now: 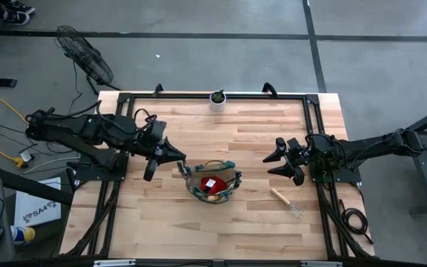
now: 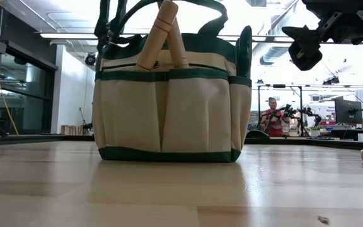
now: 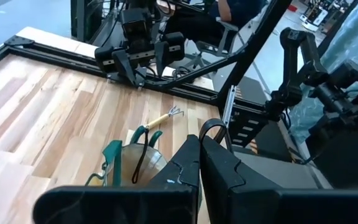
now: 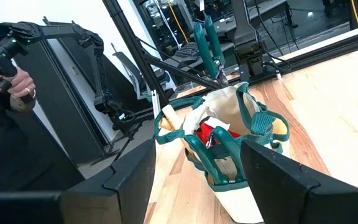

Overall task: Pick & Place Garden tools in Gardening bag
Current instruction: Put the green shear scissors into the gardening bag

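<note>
The right tool (image 1: 279,159), fingers apart and empty, hovers between the gardening bag (image 1: 213,182) and the wooden-handled fork (image 1: 285,202) lying on the counter (image 1: 258,126). Judged next: lower astride the handle, then close. The left tool (image 1: 178,159), fingers together, hovers beside the bag.

Both arms were matte black, built of chunky angular segments with dark cables looped along them. The right gripper (image 4: 194,168) had broad, flat-faced black fingers (image 4: 129,177). The left gripper's (image 3: 199,163) fingers looked similarly wedge-shaped, perhaps slightly scuffed.
</note>
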`<action>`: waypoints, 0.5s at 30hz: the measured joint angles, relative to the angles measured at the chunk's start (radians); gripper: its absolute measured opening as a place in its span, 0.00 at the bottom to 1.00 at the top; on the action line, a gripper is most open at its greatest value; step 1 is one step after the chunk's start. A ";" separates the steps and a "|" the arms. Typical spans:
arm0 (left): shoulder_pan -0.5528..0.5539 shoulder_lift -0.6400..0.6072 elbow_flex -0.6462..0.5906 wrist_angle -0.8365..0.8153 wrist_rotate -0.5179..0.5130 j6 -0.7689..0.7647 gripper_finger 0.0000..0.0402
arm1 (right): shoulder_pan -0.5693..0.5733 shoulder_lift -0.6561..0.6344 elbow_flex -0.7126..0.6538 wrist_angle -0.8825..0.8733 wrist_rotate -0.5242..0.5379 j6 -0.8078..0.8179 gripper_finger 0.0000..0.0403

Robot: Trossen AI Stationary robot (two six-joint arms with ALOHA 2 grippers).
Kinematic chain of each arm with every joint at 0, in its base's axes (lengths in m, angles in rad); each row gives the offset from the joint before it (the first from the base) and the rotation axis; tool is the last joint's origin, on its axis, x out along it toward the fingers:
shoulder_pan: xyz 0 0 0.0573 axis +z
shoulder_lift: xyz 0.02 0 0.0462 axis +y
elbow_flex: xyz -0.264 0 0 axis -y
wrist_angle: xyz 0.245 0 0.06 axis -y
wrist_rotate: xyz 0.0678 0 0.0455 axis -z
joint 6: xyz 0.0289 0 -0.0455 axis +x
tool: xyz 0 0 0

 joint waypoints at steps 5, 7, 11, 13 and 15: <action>0.000 0.000 0.000 0.006 0.003 0.041 0.00 | 0.000 0.000 0.000 0.000 0.000 0.000 0.56; 0.000 0.000 0.000 0.030 0.013 0.050 0.00 | 0.000 0.000 0.000 0.000 0.000 0.000 0.56; 0.000 0.000 0.000 0.093 0.057 0.091 0.00 | 0.000 0.000 0.000 0.000 0.000 0.000 0.56; 0.000 0.000 0.000 0.104 0.060 0.094 0.00 | 0.000 0.000 0.000 0.000 0.000 0.000 0.56; 0.000 0.000 0.000 0.091 0.060 0.094 0.00 | 0.000 0.000 0.000 0.000 0.000 0.000 0.56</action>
